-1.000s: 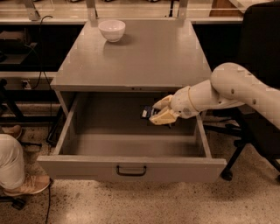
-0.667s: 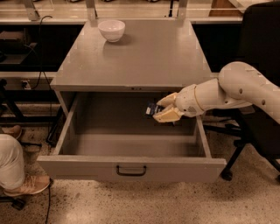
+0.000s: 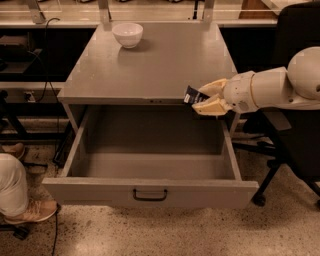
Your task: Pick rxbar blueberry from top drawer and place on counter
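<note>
My gripper [image 3: 204, 98] is shut on the rxbar blueberry [image 3: 192, 96], a small dark blue wrapped bar whose end sticks out to the left of the pale fingers [image 3: 212, 106]. It is held in the air at the front right edge of the counter [image 3: 150, 60], about level with the top. The top drawer [image 3: 150, 190] stands pulled wide open below, with its dark handle [image 3: 150, 195] at the middle of the front panel. Its inside shows nothing lying in it.
A white bowl [image 3: 127, 34] stands at the back left of the counter. A pale bench with upright posts [image 3: 105, 10] runs behind. A black chair [image 3: 295, 150] stands at the right. A person's leg and shoe [image 3: 20, 200] are at the lower left.
My gripper has risen out of the drawer with the bar in it, from inside the drawer's right side up to the counter's front edge.
</note>
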Tool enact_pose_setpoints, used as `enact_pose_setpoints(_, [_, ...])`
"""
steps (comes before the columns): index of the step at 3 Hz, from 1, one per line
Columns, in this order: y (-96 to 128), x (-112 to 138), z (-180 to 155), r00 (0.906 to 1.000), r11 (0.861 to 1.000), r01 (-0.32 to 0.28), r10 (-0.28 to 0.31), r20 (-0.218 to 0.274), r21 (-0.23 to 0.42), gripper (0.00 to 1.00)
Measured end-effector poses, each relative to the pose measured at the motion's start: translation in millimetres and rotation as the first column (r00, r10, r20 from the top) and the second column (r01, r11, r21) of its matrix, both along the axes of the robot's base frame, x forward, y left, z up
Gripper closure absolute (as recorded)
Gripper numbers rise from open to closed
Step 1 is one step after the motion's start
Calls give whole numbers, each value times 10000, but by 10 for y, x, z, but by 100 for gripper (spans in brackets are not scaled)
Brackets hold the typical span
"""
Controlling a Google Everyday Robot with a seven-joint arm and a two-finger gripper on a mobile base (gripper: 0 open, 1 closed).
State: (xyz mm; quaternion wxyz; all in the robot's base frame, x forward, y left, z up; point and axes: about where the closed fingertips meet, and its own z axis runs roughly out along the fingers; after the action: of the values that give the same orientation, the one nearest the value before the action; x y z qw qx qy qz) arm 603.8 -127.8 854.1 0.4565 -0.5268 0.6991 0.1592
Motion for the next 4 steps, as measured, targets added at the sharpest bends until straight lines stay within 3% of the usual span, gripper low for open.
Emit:
enact_pose_setpoints(1, [1,0,0,10000,10000,-2,2,-1,0,100])
enact_pose_setpoints(2, [-39,217,75,9980,9982,576,-580,267,158,100])
enact_pose_setpoints(3, [-123,703,232,9889,9913,1268,-1292,739,353,100])
enact_pose_setpoints(4, [-159,1174,306,9844,9879,1478,-1515,894,468,100])
